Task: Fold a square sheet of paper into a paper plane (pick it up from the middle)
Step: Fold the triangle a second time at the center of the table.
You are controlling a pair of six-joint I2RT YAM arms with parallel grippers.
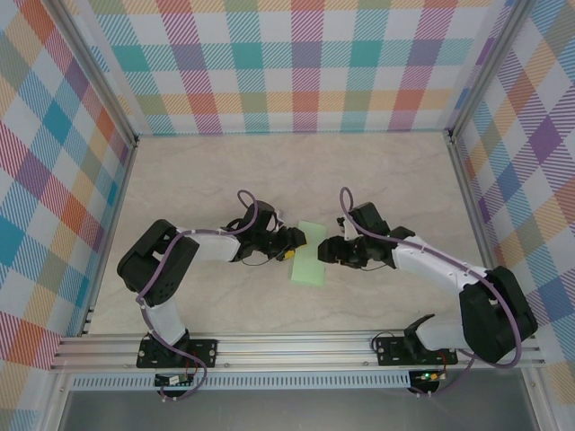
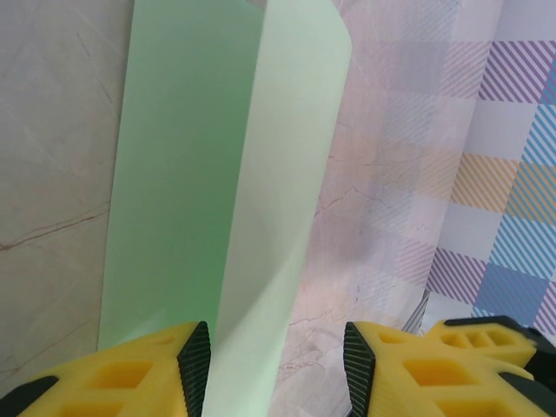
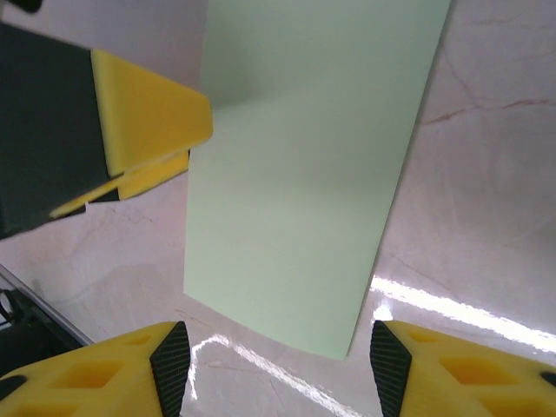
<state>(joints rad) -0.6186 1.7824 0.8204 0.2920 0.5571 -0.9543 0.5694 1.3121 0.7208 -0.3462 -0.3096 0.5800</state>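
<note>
locate the square sheet of paper (image 1: 310, 267) at the middle of the surface (image 1: 198, 180), between both arms. it is doubled lengthwise, lower layer flat, upper flap standing off it. note the left pincer (image 2: 275, 369) half spread astride the raised flap, not clamped, likely placed to carry or press the flap down. note the right pincer (image 3: 274, 365) spread wide, facing the sheet's near edge and clear of it, probably ready to pin the sheet against sliding. treat the crease as unfinished.
</note>
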